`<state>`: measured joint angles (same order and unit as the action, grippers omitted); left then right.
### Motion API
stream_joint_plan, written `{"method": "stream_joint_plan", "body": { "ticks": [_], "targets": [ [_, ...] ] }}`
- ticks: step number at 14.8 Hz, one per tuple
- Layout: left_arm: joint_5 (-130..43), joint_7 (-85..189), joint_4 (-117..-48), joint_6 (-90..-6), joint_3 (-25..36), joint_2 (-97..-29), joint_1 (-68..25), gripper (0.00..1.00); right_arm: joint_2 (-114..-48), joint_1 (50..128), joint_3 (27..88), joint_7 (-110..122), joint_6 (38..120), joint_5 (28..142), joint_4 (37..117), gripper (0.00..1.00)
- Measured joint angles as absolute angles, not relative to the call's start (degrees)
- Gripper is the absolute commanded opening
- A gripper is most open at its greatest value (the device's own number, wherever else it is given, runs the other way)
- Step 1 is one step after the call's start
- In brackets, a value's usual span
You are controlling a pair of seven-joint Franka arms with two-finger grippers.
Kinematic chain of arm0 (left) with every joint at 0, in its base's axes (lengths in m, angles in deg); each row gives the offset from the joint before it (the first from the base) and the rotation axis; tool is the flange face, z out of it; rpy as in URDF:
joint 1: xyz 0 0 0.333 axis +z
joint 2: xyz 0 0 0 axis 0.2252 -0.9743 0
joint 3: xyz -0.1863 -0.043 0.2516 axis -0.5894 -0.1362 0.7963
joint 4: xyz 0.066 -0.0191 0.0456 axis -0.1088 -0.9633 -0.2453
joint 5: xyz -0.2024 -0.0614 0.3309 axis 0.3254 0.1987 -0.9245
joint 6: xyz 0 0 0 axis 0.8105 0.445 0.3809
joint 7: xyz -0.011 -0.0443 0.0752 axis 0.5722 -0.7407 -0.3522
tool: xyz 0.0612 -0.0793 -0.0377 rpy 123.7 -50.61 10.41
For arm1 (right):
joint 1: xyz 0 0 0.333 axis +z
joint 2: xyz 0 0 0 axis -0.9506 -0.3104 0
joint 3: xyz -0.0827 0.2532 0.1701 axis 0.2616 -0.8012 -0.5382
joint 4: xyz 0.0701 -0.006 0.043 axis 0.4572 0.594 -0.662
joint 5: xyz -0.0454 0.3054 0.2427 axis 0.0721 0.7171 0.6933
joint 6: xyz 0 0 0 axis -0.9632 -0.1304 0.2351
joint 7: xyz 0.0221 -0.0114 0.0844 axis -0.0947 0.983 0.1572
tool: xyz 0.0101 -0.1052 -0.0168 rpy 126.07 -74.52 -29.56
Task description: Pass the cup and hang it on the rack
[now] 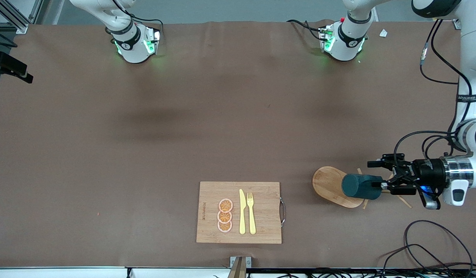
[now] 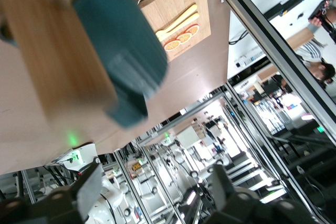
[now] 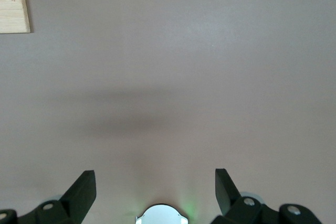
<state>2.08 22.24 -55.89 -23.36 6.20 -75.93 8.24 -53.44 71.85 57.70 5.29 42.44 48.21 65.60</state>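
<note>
The cup [image 1: 361, 186] lies sideways over the rack [image 1: 330, 185], long axis running 3-to-9 o'clock, beside the wide-open left pincer [image 1: 382, 175]; the right pincer [image 3: 155, 192] waits, wide, over bare bench [image 3: 184, 66].

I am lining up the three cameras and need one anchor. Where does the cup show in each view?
Front view: the cup lies sideways over the rack, at the left gripper, toward the left arm's end of the table.
Left wrist view: the cup fills the upper part, against the rack's wood.
Right wrist view: not in it.
Shared landmark: the cutting board.
</note>
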Motion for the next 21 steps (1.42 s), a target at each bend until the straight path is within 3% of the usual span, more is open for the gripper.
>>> {"method": "stream_joint_plan", "body": {
  "ticks": [4,9,15,21],
  "targets": [
    [-10.77,16.77,-55.15,-22.73,3.45,-66.52,7.96,1.00,-53.41,71.85,57.68,5.30,42.44,48.19,65.29,1.00],
    [-42.59,26.76,-55.12,-21.26,-6.61,-57.28,7.85,0.99,-53.41,71.84,57.73,5.28,42.30,48.15,65.18,1.00],
    [-53.78,47.66,-55.52,-20.72,-6.05,-53.89,8.61,1.00,-53.41,71.83,57.78,5.28,42.26,48.14,65.18,1.00],
    [-54.12,47.30,-55.59,-19.27,-4.73,-51.54,5.23,1.00,-53.41,71.80,57.80,5.28,42.26,48.10,65.18,1.00]
  ]
}}
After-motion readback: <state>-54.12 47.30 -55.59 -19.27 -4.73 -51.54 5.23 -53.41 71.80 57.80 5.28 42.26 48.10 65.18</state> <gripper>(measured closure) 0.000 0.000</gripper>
